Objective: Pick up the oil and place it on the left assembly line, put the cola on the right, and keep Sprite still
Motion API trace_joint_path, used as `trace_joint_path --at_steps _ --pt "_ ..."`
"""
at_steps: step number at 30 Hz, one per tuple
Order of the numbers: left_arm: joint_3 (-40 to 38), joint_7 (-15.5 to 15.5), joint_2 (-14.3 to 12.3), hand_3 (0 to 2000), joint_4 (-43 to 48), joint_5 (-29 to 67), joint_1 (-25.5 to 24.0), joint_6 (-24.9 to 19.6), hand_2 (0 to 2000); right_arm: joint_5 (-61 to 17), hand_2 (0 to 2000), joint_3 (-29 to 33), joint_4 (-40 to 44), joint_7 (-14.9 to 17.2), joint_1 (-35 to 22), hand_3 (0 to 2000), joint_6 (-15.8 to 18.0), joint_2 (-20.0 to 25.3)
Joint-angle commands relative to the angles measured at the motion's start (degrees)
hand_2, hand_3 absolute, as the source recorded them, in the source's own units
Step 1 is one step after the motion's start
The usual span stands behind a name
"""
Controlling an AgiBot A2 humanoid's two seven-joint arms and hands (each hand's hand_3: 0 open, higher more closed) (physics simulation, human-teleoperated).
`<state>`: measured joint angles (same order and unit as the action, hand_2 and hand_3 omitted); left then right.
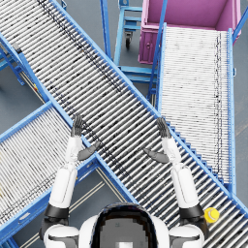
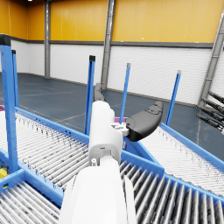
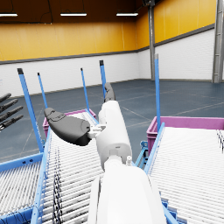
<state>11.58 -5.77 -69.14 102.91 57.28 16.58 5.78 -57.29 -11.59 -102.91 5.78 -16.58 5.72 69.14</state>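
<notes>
At the lower left of the head view lies the left roller conveyor with silver rollers and blue side rails [image 1: 31, 150], bare where it shows. Above its inner edge the robot's left hand [image 1: 79, 141] is raised on its white arm, dark fingers stretched straight and apart, thumb turned inward, nothing in it. The left wrist view shows the same spread thumb and empty palm.

Under both hands runs the wide central roller conveyor [image 1: 97, 82], slanting from upper left to lower right. The right hand [image 1: 165, 144] hovers over its right edge, a mirror of the other: fingers straight, thumb pointing inward, holding nothing.

Further right stands the right roller conveyor with blue rails [image 1: 193, 87], its far end meeting a magenta open-topped bin [image 1: 193, 12].

At the lower right, a small round yellow object [image 1: 211, 214] sits on the central conveyor just beside the right upper arm (from above, only a yellow disc shows, so whether it is the oil cannot be told). It is well apart from both hands.
</notes>
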Motion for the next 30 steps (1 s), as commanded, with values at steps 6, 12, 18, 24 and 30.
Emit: trace_joint_path --at_steps 6,12,18,24,30 --pt "0.0 0.0 0.0 0 0.0 0.0 0.0 0.0 0 0.0 0 0.0 0.0 0.0 0.0 0 0.0 0.0" --pt "0.0 0.0 0.0 0 0.0 0.0 0.0 0.0 0 0.0 0 0.0 0.0 0.0 0.0 0 0.0 0.0" --pt "0.0 0.0 0.0 0 0.0 0.0 0.0 0.0 0 0.0 0 0.0 0.0 0.0 0.0 0 0.0 0.0" --pt "0.0 0.0 0.0 0 0.0 0.0 0.0 0.0 0 0.0 0 0.0 0.0 0.0 0.0 0 0.0 0.0" --pt "0.0 0.0 0.0 0 0.0 0.0 0.0 0.0 0 0.0 0 0.0 0.0 0.0 0.0 0 0.0 0.0"
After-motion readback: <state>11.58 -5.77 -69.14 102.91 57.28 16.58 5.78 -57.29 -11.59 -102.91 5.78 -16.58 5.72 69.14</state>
